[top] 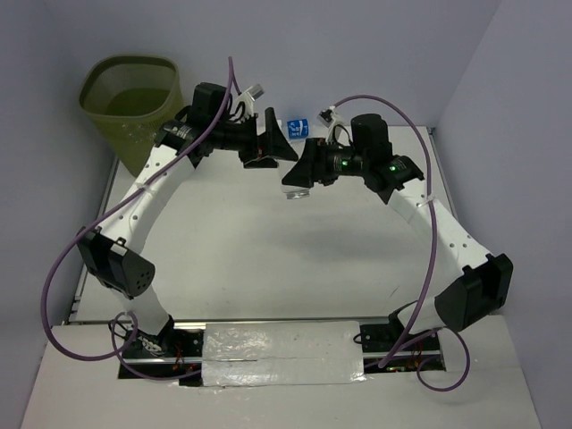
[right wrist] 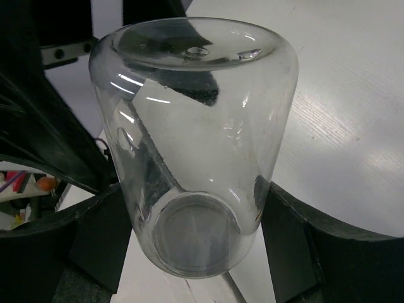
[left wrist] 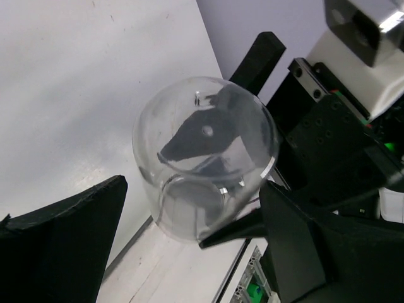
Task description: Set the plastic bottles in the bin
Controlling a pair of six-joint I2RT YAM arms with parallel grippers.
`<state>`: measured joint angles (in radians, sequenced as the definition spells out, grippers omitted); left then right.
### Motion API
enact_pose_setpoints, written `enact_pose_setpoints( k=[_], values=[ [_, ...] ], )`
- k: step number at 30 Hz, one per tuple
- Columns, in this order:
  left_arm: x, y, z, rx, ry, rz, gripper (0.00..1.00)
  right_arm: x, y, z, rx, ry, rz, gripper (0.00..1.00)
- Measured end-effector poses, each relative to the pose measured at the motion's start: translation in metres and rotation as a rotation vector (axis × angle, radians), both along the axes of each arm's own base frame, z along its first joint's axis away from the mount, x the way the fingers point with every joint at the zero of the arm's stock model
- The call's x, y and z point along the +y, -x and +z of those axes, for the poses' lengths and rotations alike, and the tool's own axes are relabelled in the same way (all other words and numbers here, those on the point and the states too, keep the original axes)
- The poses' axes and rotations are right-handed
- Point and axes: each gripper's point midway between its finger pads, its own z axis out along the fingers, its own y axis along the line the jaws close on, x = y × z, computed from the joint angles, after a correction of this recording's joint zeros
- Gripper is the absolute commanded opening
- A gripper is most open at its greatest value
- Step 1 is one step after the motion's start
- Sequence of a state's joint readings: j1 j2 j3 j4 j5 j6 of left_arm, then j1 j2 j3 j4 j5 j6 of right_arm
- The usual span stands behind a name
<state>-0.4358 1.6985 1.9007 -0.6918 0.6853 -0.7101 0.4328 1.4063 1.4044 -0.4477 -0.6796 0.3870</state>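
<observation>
While right end effector (right wrist: 199, 243) clamps a clear bottle (right wrist: 196, 126), left end effector (left wrist: 189, 208) open, blue label (top: 298, 127) illegible.

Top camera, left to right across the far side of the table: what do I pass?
bin → left gripper → right gripper holding the clear bottle. The blue-labelled bottle overlaps the grippers, so it is left out.

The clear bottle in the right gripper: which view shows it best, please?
Right wrist: the bottle fills the frame, side and base visible. Left wrist shows it mostly end-on; top external shows only a small glimpse.
</observation>
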Motion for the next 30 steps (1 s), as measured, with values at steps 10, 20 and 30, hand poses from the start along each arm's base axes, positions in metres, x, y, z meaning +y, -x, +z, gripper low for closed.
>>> enact_pose_setpoints(
  k=[10, 20, 30],
  values=[
    [-0.009, -0.001, -0.012, 0.022, -0.021, -0.007, 0.89, 0.011, 0.008, -0.006, 0.023, 0.014, 0.038, 0.63],
    [-0.009, -0.004, -0.016, 0.02, -0.029, 0.003, 0.38, 0.01, 0.007, -0.008, 0.022, 0.024, 0.03, 0.91],
    [0.01, -0.029, -0.011, -0.066, -0.16, 0.133, 0.19, -0.006, 0.013, 0.025, -0.043, 0.109, 0.014, 1.0]
  ],
)
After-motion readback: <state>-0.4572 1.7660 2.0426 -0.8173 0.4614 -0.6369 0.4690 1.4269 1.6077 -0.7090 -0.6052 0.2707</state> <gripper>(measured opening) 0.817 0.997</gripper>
